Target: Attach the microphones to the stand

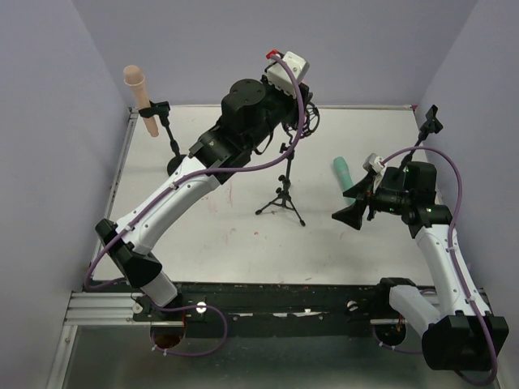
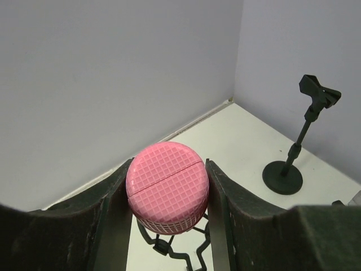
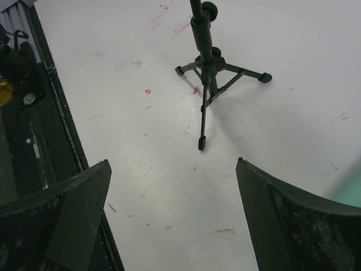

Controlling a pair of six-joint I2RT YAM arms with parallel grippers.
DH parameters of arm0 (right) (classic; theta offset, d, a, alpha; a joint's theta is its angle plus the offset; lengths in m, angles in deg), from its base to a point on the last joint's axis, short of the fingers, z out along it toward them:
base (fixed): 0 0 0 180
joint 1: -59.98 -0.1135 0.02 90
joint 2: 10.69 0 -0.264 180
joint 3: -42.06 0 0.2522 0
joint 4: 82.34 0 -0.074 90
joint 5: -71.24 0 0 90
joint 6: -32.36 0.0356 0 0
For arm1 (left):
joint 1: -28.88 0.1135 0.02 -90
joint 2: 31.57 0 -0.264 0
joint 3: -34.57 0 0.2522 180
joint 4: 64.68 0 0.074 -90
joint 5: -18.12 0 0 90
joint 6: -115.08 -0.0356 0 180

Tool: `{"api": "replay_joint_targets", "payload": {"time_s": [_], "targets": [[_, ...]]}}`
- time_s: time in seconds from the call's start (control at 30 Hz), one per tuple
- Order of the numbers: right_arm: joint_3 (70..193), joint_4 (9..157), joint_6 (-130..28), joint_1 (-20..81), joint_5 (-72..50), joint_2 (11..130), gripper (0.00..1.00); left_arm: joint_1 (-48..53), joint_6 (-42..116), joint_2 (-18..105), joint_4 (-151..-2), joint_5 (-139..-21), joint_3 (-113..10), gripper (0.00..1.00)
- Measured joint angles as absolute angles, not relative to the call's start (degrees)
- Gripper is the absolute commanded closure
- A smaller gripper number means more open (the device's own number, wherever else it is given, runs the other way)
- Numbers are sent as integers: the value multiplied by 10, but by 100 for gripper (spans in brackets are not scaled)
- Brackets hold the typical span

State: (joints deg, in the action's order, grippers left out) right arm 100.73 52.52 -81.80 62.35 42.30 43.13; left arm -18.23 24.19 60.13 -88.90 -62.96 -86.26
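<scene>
Clamping the pink microphone (image 2: 167,195) — handle hidden — is the left gripper (image 2: 168,169); right gripper (image 3: 172,165) fingers (image 3: 79,197) apart.

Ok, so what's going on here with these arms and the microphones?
The left gripper is closed on the pink microphone, holding it over the tripod stand; I cannot tell whether it is seated. The peach microphone sits in the back-left stand. The teal microphone lies on the table beside the open right gripper, untouched. The back-right stand is empty.
</scene>
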Motion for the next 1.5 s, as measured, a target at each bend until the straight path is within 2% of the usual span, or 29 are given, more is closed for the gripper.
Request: {"api": "replay_joint_targets", "payload": {"time_s": [0.23, 0.47, 0.5, 0.7, 0.83, 0.93, 1.17, 1.37, 1.5], "targets": [[1007, 525, -818, 623, 423, 432, 0, -182, 229, 596, -888, -634, -856, 99], [1007, 525, -822, 623, 423, 432, 0, -181, 234, 584, -866, -643, -793, 96], [1007, 525, -822, 623, 423, 433, 0, -181, 236, 584, -865, -647, -784, 93], [1007, 525, -822, 623, 423, 433, 0, -173, 265, 584, -857, -653, -749, 49], [1007, 525, -822, 623, 423, 433, 0, -172, 281, 584, -852, -655, -742, 28], [1006, 525, -822, 623, 423, 434, 0, -170, 296, 582, -854, -655, -744, 17], [1004, 525, -824, 623, 422, 437, 0, -169, 315, 562, -869, -655, -769, 1], [1003, 525, -828, 623, 420, 440, 0, -169, 318, 497, -875, -658, -750, 1], [1002, 525, -828, 623, 419, 440, 0, -167, 325, 401, -854, -673, -654, 1]]}}
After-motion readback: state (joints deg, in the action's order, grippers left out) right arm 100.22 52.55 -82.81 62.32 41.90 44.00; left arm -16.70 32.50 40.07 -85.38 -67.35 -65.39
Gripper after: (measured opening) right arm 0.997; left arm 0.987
